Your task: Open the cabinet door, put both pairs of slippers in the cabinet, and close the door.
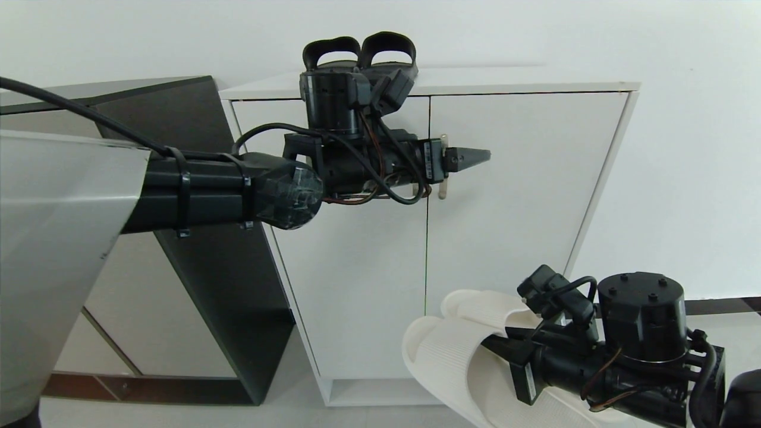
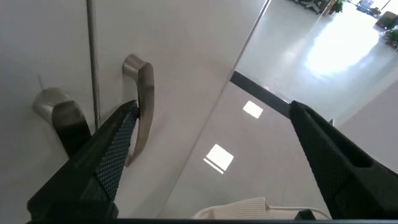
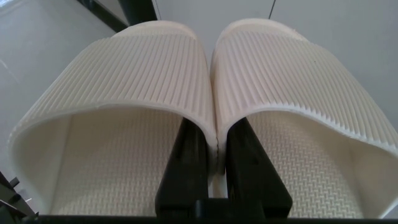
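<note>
Head view: the left gripper [image 1: 477,156] hangs wide open at the handle [image 1: 443,179] of the shut cabinet [image 1: 523,178], with the black slippers [image 1: 359,50] on top. Opening the door looks like the step in hand; next the jaws should close on that handle and pull. Low right, the right gripper [image 3: 215,140] pinches the white slippers [image 1: 452,351] together.

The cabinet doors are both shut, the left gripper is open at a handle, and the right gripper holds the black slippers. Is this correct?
Not quite. The right gripper holds the white slippers, as the right wrist view shows. The rest is correct.
</note>
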{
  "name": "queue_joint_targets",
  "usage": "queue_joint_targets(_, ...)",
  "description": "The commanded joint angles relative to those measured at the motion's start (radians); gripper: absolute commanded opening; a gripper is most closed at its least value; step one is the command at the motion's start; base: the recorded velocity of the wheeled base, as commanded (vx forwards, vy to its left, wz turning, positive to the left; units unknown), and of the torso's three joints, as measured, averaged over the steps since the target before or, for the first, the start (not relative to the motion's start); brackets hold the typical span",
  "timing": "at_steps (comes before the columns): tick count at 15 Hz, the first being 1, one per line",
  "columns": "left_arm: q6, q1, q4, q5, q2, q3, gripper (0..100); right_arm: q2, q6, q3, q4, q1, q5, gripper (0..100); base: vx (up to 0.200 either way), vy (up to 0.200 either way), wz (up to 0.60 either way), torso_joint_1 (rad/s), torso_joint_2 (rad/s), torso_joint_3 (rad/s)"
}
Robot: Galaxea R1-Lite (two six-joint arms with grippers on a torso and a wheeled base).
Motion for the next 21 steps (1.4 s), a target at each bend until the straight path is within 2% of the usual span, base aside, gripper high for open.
queue_joint_targets(1,0.0,-0.002,0.016,0.001,0.013,-0.005,100,0.008,0.0,0.002,-0.002,0.002,0.001,0,0.0,0.0,0.0,0.0,0.0,0.0)
queue_joint_targets(2,0.0,-0.002,0.02,0.001,0.013,-0.005,0,0.008,0.0,0.002,-0.002,0.003,0.001,0,0.0,0.0,0.0,0.0,0.0,0.0)
queue_joint_targets(6,0.0,-0.008,0.02,0.001,0.005,-0.001,0,0.006,-0.002,0.01,-0.002,0.003,0.01,0,0.0,0.0,0.0,0.0,0.0,0.0)
queue_joint_targets(9,-0.001,-0.019,0.02,0.001,-0.029,0.032,0,0.002,-0.002,0.027,-0.004,0.003,0.061,0,0.0,0.0,0.0,0.0,0.0,0.0)
queue_joint_targets(14,0.003,-0.057,0.004,0.001,-0.173,0.207,0,-0.035,-0.002,0.056,-0.002,0.003,0.153,0,0.0,0.0,0.0,0.0,0.0,0.0)
queue_joint_targets(19,0.002,-0.077,-0.13,0.003,-0.336,0.459,0,-0.038,-0.003,0.063,-0.002,0.006,0.156,0,0.0,0.0,0.0,0.0,0.0,0.0)
queue_joint_targets(21,0.0,-0.077,-0.156,0.015,-0.369,0.506,0,-0.049,-0.005,0.073,-0.001,0.014,0.184,0,0.0,0.0,0.0,0.0,0.0,0.0)
